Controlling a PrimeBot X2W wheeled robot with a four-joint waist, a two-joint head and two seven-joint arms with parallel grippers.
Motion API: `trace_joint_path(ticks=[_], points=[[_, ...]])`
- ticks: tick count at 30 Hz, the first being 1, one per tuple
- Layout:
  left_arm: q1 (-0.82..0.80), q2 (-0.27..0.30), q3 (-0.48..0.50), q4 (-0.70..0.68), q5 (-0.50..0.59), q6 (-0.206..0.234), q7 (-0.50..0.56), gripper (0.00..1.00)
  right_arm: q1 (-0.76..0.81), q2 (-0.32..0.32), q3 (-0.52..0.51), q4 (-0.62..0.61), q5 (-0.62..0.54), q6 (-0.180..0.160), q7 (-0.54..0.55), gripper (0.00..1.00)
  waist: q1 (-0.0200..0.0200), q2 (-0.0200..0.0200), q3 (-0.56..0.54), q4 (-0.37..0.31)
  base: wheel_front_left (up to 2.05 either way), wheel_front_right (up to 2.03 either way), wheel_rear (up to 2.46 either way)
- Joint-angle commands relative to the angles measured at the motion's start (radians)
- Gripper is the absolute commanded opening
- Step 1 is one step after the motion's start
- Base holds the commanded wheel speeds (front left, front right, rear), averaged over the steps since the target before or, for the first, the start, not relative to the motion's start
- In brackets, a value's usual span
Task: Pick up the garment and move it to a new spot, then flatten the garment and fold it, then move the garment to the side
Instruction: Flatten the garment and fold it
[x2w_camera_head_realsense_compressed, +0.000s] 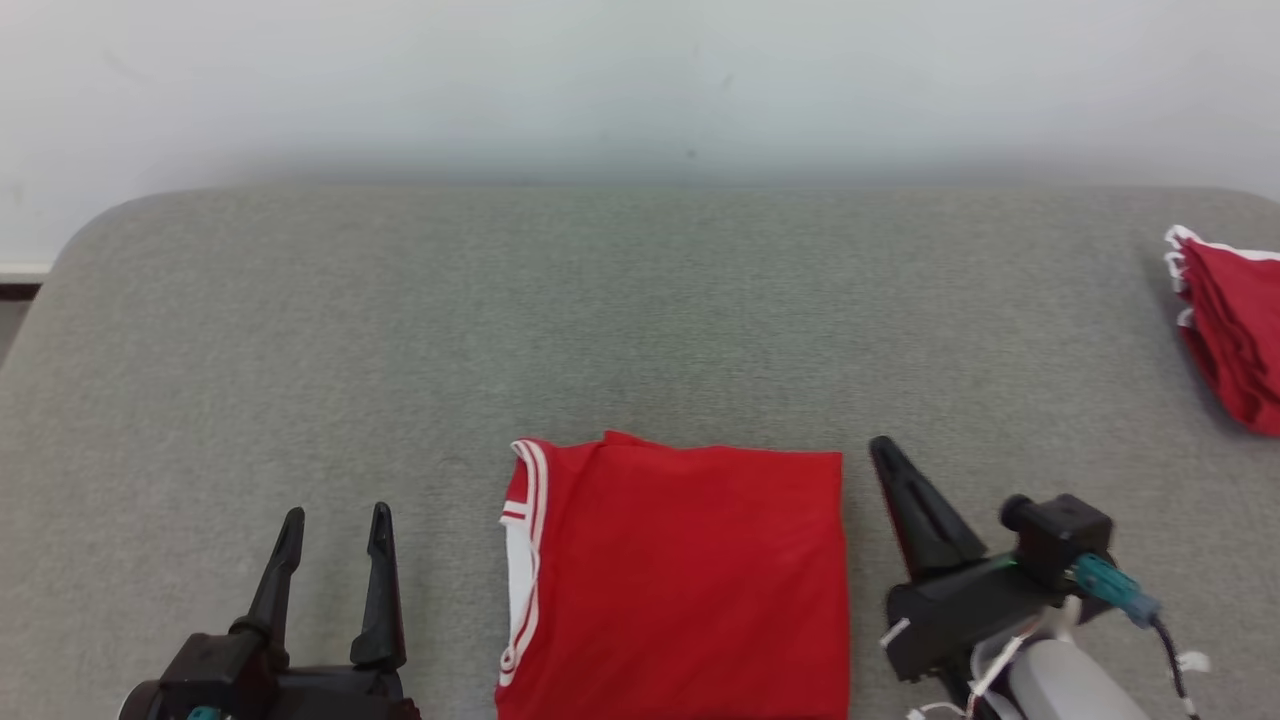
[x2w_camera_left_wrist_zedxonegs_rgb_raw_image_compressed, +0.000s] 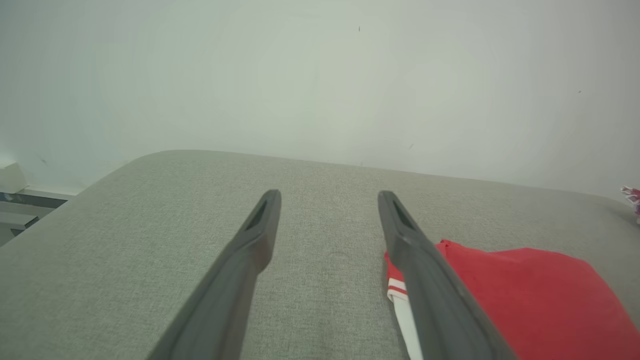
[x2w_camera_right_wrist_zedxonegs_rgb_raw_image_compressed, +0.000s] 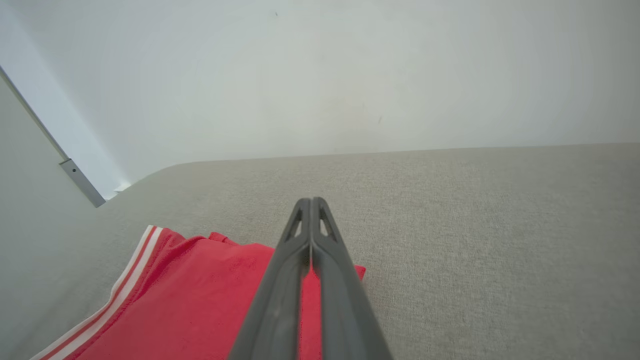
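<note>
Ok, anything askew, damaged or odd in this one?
Nothing stands out. The red garment lies folded in a neat rectangle on the grey table, with only a slight bump along its far edge. A second pile of red cloth sits at the table's right side.

Matt cloth garment – woven tbl

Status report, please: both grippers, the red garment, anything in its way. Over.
Left gripper open, empty, left of red garment. Right gripper shut, empty, beside its right edge. Garment folded flat on grey surface. Another red pile far right, apart.
</note>
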Motion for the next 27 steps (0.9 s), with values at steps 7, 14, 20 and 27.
trace_joint_path(ticks=[7,14,20,27], points=[[0.032,0.0,0.03,-0.004,0.03,-0.014,-0.002,1.0,0.1,-0.027,-0.128,-0.094,-0.074,-0.003,0.0,0.0,0.0,0.0,-0.029,-0.096,0.0,0.0,0.0],[0.053,0.001,0.052,-0.023,0.047,-0.023,-0.002,1.0,0.192,-0.023,-0.187,-0.181,-0.116,-0.003,0.0,0.0,0.0,0.0,-0.053,-0.124,0.0,0.0,0.0],[0.083,0.001,0.07,-0.041,0.062,-0.021,-0.002,1.0,0.244,-0.002,-0.221,-0.231,-0.139,-0.003,0.0,0.42,0.0,0.0,-0.08,-0.137,0.0,0.0,0.0],[0.112,0.001,0.105,-0.068,0.068,-0.033,-0.002,1.0,0.285,0.008,-0.242,-0.254,-0.146,-0.003,0.0,1.0,0.0,0.0,-0.091,-0.139,0.0,0.0,0.0]])
